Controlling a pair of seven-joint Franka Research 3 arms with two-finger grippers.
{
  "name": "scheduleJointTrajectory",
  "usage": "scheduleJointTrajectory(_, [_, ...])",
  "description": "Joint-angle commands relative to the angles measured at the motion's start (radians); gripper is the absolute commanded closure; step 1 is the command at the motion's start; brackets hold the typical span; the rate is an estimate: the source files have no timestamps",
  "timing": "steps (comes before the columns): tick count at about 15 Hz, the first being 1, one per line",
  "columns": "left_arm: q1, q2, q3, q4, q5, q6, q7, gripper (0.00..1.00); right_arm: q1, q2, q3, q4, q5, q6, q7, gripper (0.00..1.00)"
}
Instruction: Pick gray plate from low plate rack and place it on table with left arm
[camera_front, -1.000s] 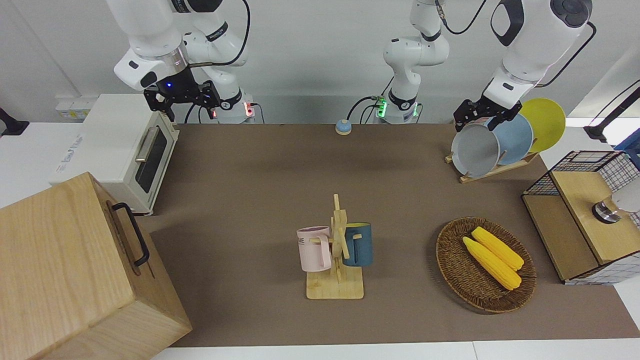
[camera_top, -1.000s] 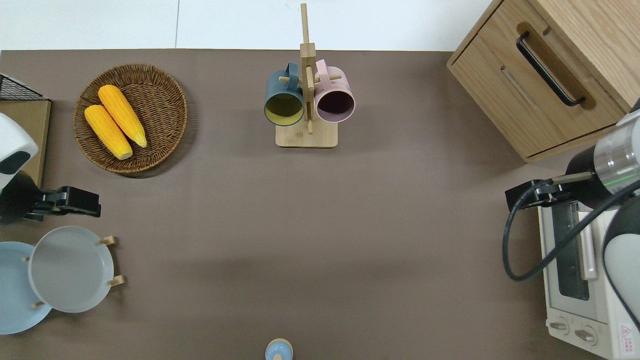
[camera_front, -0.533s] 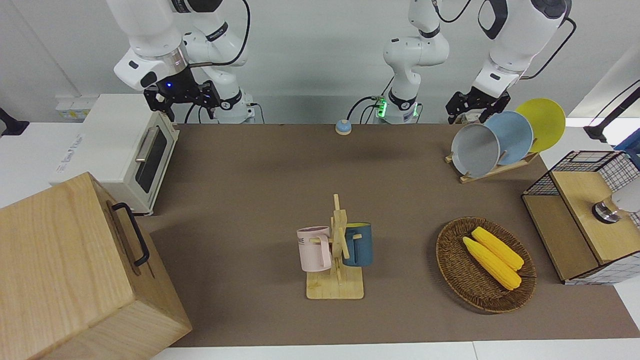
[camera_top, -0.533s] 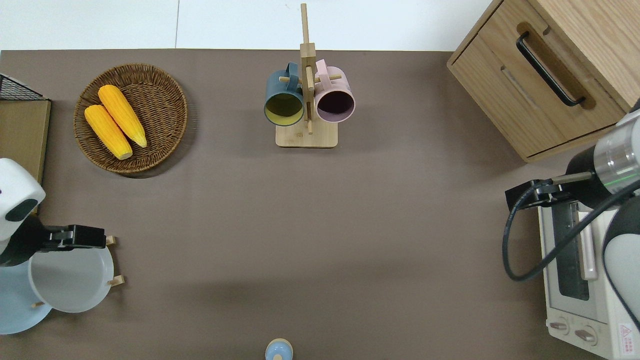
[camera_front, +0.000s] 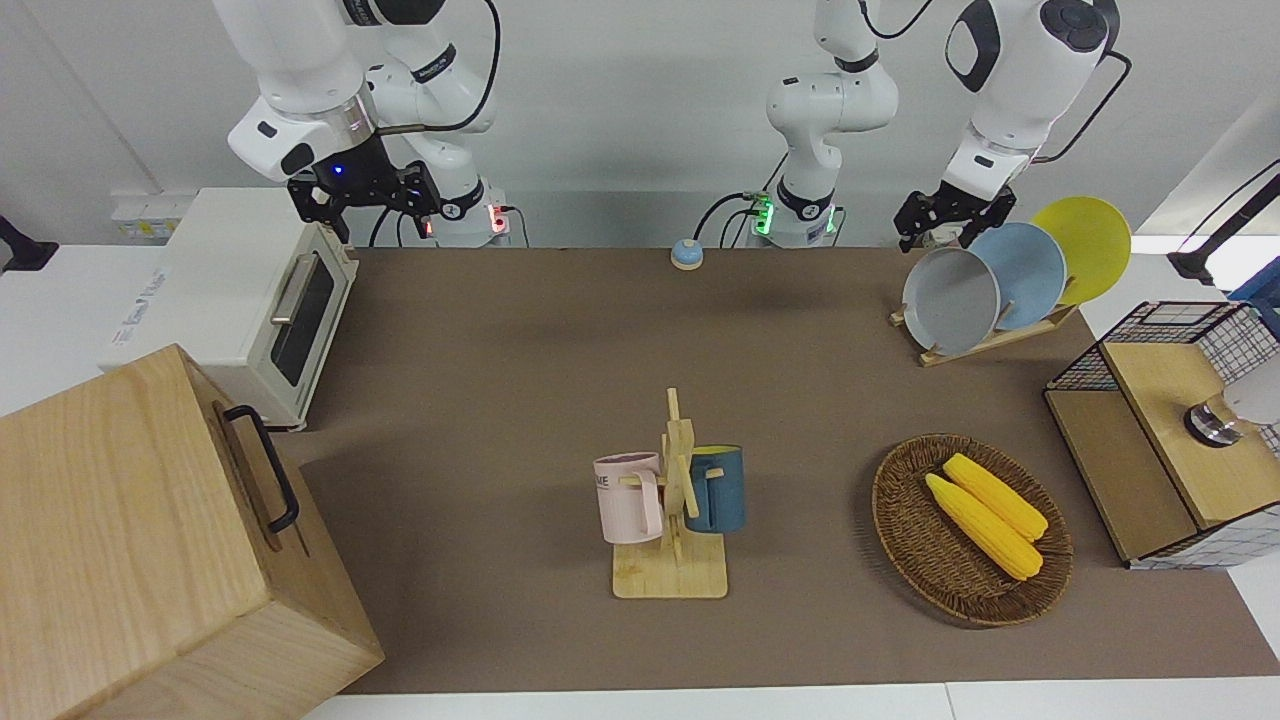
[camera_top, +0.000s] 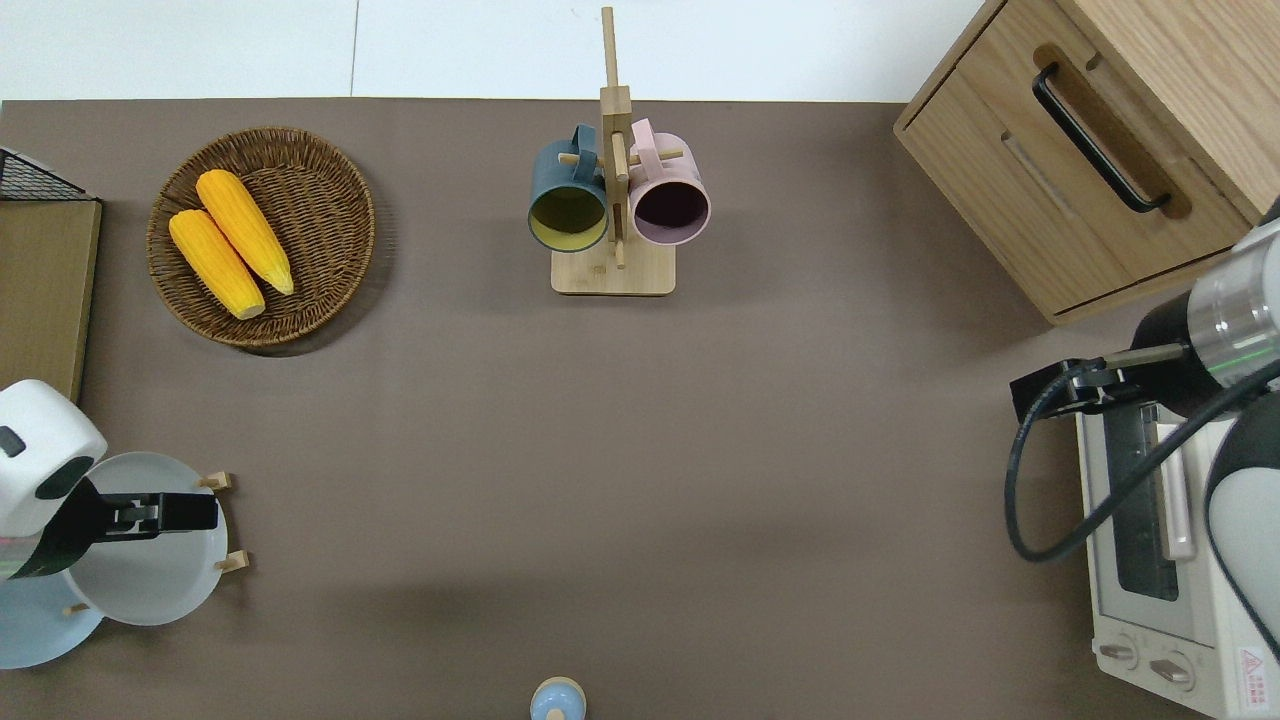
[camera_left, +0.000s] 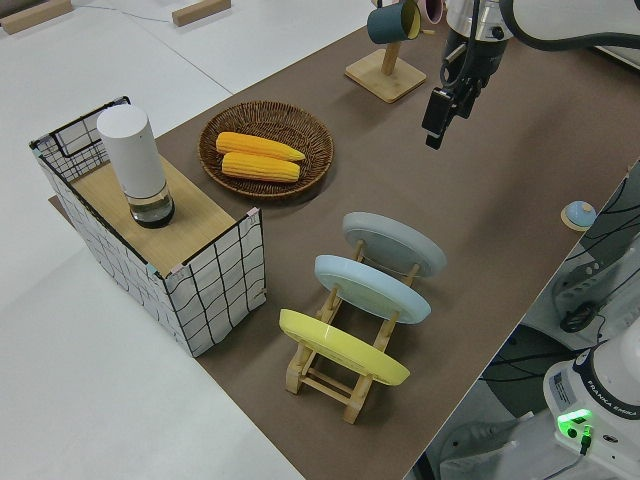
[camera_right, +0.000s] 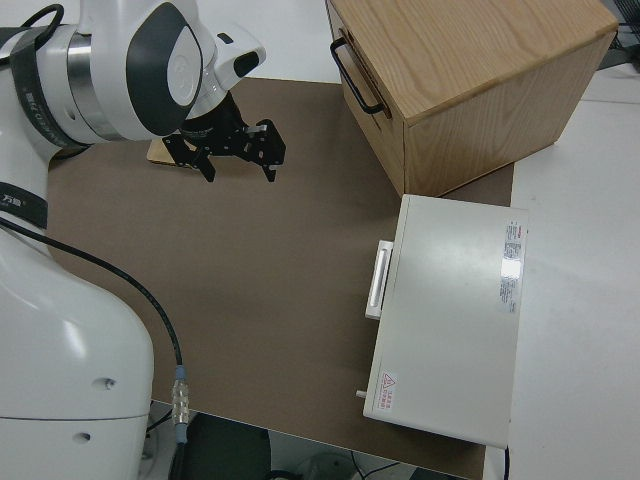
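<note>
Gray plate (camera_front: 950, 301) is leaning in the rack (camera_front: 985, 338) in the front view, at the left arm's end of the table (camera_front: 560, 380), with a blue plate (camera_front: 1030, 272) and a yellow plate (camera_front: 1090, 245) slotted beside it; we are seeing the left gripper (camera_front: 948, 222) hanging just above the gray plate's top rim, and its fingers are spread. Overhead, the left gripper (camera_top: 165, 512) is sitting over the gray plate (camera_top: 150, 570), crossing its upper half, while the rack's pegs (camera_top: 225, 520) are poking out at the plate's edge toward the table's middle; from here we cannot tell the finger gap. From the left side, we are seeing the three plates tilted in the rack (camera_left: 345, 375), the gray plate (camera_left: 395, 243) at the end nearest the table's middle. From the right side, the right gripper (camera_right: 235, 155) is parked with its fingers apart and holding nothing.
</note>
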Motion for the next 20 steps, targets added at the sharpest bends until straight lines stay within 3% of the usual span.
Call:
scheduleJointTrajectory(1, [0.067, -0.036, 0.004, -0.043, 0.041, 0.041, 0.006, 0.00, -0.023, -0.002, 0.020, 0.007, -0.006, -0.011, 0.012, 0.017])
scheduleJointTrajectory(7, [0.153, -0.027, 0.004, -0.055, 0.093, 0.089, 0.011, 0.00, -0.023, -0.002, 0.021, 0.007, -0.006, -0.012, 0.012, 0.017])
scheduleJointTrajectory(12, [0.188, -0.016, 0.004, -0.138, 0.135, 0.179, 0.011, 0.00, -0.023, -0.004, 0.020, 0.007, -0.006, -0.011, 0.012, 0.017])
scheduleJointTrajectory(20, [0.209, 0.072, 0.004, -0.184, 0.186, 0.294, 0.009, 0.01, -0.023, -0.002, 0.020, 0.007, -0.006, -0.011, 0.012, 0.017])
